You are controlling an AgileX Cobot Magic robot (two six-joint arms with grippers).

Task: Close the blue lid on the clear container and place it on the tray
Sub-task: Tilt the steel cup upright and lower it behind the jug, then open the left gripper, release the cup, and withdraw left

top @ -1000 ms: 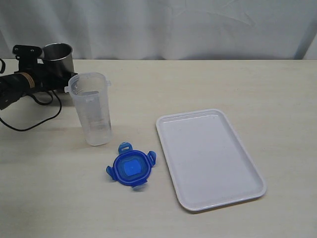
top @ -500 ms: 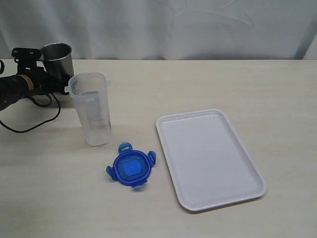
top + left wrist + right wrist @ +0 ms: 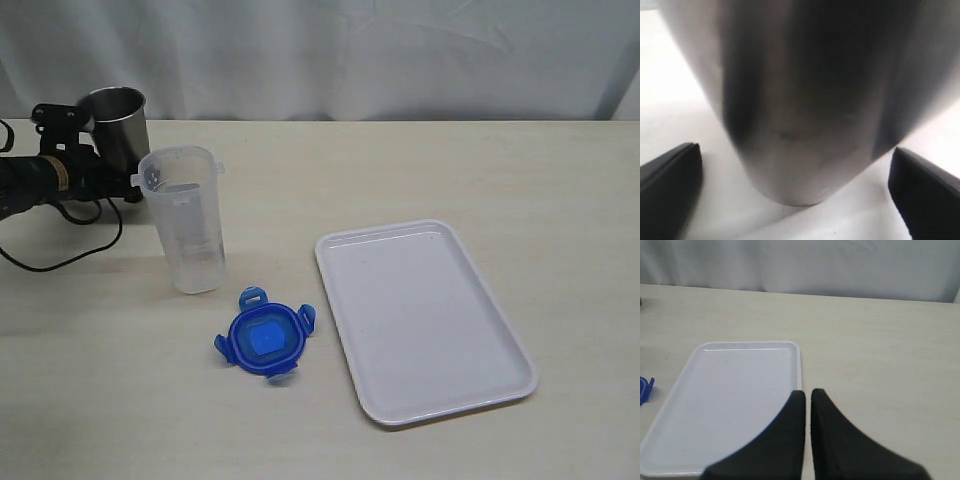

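We see the clear container [image 3: 185, 225] upright on the worktop [image 3: 400, 170], well left of the tray [image 3: 425, 320]. The blue lid [image 3: 266, 340] lies unfitted, nearer the tray. Our left jaws gape around the steel cup [image 3: 800, 100], seemingly without touching it; our right jaws are clenched, empty.

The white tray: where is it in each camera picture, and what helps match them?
Exterior view: the tray lies right of centre.
Left wrist view: not in it; the steel cup fills it.
Right wrist view: just beyond the shut right claw.
Shared landmark: the blue lid beside the tray.
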